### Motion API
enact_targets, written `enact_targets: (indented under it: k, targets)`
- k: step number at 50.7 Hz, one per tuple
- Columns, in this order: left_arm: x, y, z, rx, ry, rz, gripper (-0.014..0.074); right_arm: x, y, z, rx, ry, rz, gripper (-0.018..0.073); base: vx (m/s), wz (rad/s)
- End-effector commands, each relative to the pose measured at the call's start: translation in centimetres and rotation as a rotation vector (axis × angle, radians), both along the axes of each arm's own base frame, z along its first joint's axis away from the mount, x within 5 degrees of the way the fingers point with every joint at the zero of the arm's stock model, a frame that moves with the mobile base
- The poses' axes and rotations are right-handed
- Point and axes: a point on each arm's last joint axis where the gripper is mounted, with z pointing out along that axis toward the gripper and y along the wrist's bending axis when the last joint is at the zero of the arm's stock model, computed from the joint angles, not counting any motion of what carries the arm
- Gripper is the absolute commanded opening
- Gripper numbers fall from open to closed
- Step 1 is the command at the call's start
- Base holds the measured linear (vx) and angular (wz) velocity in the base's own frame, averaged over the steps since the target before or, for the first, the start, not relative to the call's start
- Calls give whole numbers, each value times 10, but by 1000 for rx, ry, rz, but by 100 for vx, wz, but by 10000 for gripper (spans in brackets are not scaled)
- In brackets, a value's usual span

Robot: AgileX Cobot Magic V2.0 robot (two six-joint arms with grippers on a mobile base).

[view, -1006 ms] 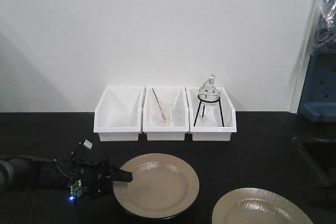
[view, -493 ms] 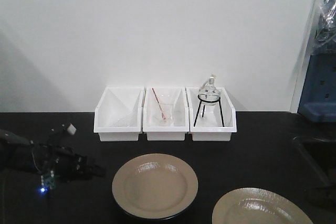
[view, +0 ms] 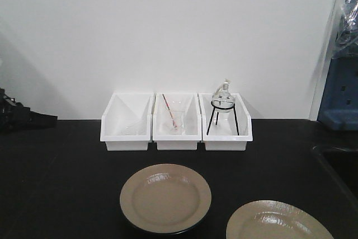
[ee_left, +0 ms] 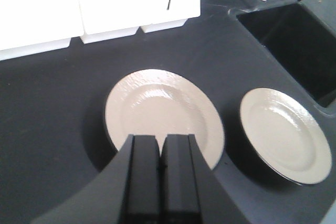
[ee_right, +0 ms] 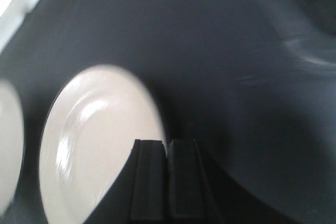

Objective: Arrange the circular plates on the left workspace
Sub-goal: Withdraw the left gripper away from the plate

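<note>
On matte black worktop (view: 61, 183): round glossy beige plate (view: 165, 198), 6 o'clock; second plate (view: 278, 222), 5 o'clock.
Left gripper (ee_left: 160, 140), right gripper (ee_right: 166, 142): closed, empty.

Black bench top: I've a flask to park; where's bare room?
Free: matte black bench top left of the central round beige plate, and the strip between it and the white plastic bins. Crowded: gap to the second beige plate.

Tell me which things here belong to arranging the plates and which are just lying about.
For the job:
centre plate
plate at the near edge
black bench top

Lying about:
three white bins
glass flask on its tripod
sink
</note>
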Motion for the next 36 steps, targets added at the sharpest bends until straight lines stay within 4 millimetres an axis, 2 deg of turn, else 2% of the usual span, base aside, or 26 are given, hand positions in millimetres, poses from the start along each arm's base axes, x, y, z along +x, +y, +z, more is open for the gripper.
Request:
enact_targets:
  k: [1, 10, 17, 24, 32, 36]
  targets:
    - [-28, -7, 28, -60, -94, 21, -1, 3, -9, 1, 81, -37, -50, 12, 0, 0]
    - [-66, -12, 27, -72, -155, 88, -1, 16, -14, -35, 251, -21, 58, 15, 0, 0]
    - [-89, -16, 23, -76, -157, 95, -1, 23, -7, -49, 316, -47, 175, 76, 0, 0]
    - [-99, -18, 16, -81, -141, 97, -1, 31, 2, -58, 304, -34, 236, 256, 0, 0]
    - [-100, -18, 12, -75, -130, 94, -1, 44, 17, -65, 238, -8, 245, 518, 0, 0]
    - [-101, -18, 13, -75, -132, 94, -1, 50, 25, -68, 214, 3, 258, 605, 0, 0]
